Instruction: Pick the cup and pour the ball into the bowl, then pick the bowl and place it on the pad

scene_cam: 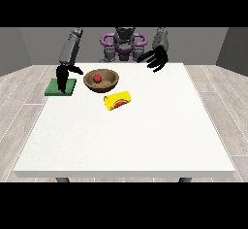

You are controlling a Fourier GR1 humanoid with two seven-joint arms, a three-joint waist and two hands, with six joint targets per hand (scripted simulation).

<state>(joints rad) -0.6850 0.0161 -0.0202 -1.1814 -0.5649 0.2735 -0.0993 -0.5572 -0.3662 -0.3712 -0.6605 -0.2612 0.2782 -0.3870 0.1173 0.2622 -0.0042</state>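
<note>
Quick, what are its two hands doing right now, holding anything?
Hand at the view's left: open, fingers hanging down over the green pad, holding nothing.
Hand at the view's right: open, fingers spread, raised above the table, holding nothing.

Light is even and bright across the white desk. Shadows are faint and soft. No glare shows.

Bare test room, grey walls, plank floor, white table

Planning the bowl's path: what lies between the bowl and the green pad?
In the front view, only bare table lies between the bowl and the pad.
</note>
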